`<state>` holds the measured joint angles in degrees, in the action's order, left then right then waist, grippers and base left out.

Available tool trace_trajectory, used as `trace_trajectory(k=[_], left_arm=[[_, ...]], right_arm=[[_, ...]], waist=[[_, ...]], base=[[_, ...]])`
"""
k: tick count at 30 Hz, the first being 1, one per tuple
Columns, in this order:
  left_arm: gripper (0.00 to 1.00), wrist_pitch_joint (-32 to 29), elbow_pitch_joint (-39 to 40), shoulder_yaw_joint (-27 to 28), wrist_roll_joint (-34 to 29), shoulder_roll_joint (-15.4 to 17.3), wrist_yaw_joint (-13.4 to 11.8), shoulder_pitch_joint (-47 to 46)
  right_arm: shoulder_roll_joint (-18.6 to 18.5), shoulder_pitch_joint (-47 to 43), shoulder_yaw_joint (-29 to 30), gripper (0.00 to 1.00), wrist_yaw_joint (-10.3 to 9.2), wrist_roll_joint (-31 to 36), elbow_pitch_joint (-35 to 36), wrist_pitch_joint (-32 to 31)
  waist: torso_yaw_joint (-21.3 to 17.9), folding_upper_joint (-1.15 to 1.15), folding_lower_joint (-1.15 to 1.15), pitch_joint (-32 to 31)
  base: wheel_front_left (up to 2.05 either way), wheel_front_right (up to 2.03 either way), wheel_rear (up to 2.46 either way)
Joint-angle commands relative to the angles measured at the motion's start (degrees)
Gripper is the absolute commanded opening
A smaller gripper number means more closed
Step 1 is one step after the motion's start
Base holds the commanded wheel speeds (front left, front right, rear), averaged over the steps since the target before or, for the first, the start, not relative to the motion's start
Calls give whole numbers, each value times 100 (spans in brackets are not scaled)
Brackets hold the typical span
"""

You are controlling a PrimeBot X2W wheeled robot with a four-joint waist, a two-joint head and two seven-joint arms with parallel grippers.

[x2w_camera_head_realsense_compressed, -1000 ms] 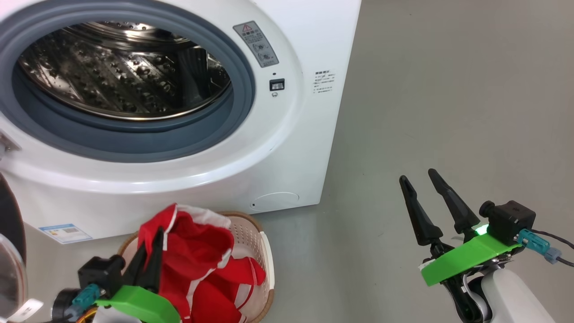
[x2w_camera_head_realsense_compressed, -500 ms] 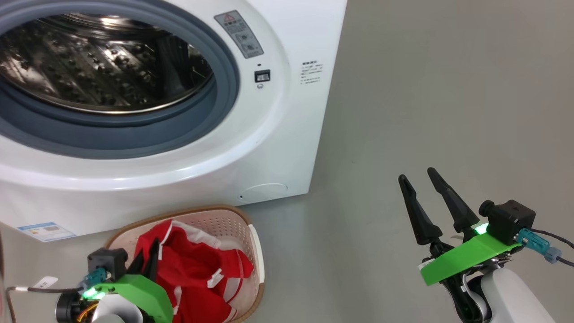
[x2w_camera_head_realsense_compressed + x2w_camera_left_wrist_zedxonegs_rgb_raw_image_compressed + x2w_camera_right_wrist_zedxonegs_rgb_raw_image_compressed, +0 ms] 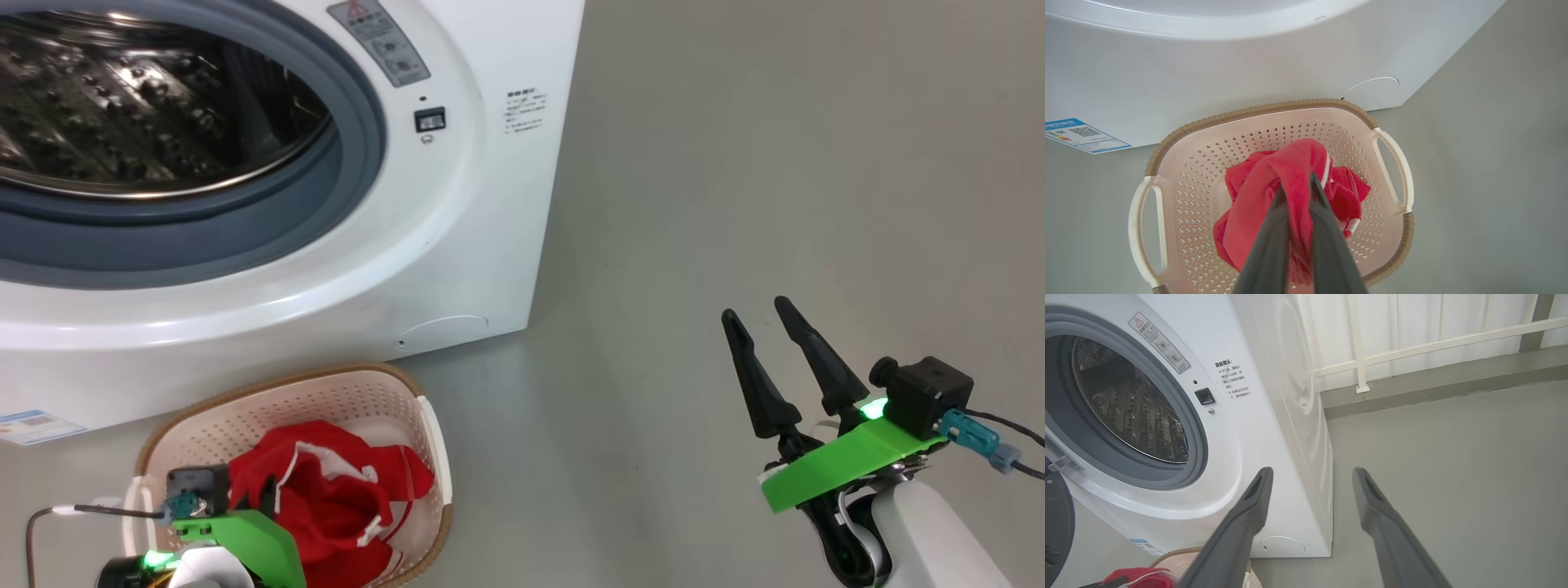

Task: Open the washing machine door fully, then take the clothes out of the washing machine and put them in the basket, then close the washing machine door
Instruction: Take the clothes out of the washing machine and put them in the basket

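The red clothes (image 3: 1257, 183) hang bunched from my left gripper (image 3: 1296, 179), which is shut on a fold of the fabric just above the floor of the cream basket (image 3: 1249, 112). In the head view the clothes (image 3: 335, 498) lie inside the basket (image 3: 433, 457), with my left gripper (image 3: 266, 492) low at their left edge. The basket stands on the floor in front of the white washing machine (image 3: 457, 245), whose steel drum (image 3: 147, 98) is open. The washing machine door (image 3: 1057, 526) shows as a black rim at the left. My right gripper (image 3: 755, 314) hangs open over bare floor at the right.
Grey floor (image 3: 775, 163) stretches to the right of the machine. A white railing (image 3: 1412, 339) and a low kerb close off the far side. A blue label (image 3: 1081, 134) sits at the machine's bottom corner, left of the basket.
My left gripper has come down with the red clothes, from above the basket's rim to inside it. The head camera has turned, sliding the machine left. The right gripper has kept still.
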<state>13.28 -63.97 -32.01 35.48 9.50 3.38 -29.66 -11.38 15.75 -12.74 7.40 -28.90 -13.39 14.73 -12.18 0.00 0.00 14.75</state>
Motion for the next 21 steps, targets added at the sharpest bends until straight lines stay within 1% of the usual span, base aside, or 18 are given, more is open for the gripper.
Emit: trace_trajectory(k=[1,8,18,19,20,21], left_arm=[[0,89,-26,120,4,133,50,-165],[0,110,-637,79,8,-15,81,-479],[0,101,-885,51,53,-43,132,-692],[26,105,-895,47,54,-44,133,-700],[47,109,-904,42,55,-48,136,-704],[100,111,-912,35,57,-53,142,-706]], right_arm=[[-14,132,-130,100,9,-19,157,27],[60,226,-186,100,9,-14,168,27],[112,271,-126,100,9,13,191,27],[119,267,-120,100,9,19,191,27],[125,260,-113,100,9,23,186,27],[129,255,-107,100,9,27,178,27]], waist=[[-49,0,0,45],[-212,0,0,242],[-324,0,0,413],[-322,0,0,411],[-316,0,0,402],[-308,0,0,390]], base=[[0,0,0],[0,0,0],[0,0,0],[0,0,0],[0,0,0],[0,0,0]])
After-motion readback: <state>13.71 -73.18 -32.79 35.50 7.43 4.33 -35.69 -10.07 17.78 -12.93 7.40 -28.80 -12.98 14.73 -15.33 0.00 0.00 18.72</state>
